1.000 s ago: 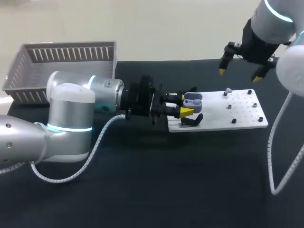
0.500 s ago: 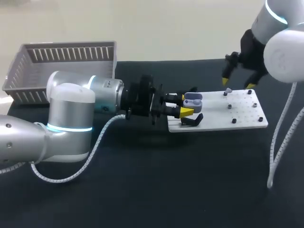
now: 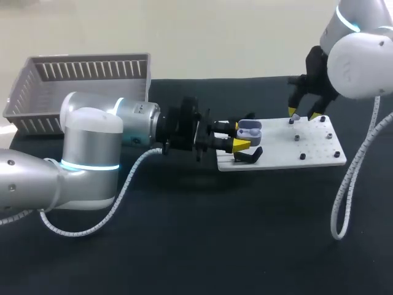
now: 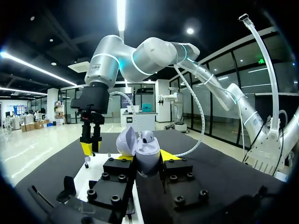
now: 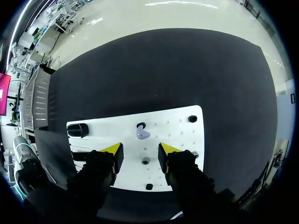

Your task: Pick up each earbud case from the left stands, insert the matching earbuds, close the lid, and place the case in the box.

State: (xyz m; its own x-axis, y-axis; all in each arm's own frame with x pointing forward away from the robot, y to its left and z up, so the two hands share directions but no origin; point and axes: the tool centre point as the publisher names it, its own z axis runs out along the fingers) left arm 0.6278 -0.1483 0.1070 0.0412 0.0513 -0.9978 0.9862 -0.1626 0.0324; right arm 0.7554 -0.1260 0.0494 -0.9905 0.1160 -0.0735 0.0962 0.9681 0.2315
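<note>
Case [image 4: 148,158] in left pincer [image 3: 239,135], grey basket [image 3: 80,86] well apart, pegs [image 3: 302,156] dotting board [image 3: 316,144]

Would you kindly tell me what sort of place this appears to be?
Probably a robotics test bench: a black table, a white pegboard fixture, a grey basket, and the left end effector gripping an open earbud case.
</note>
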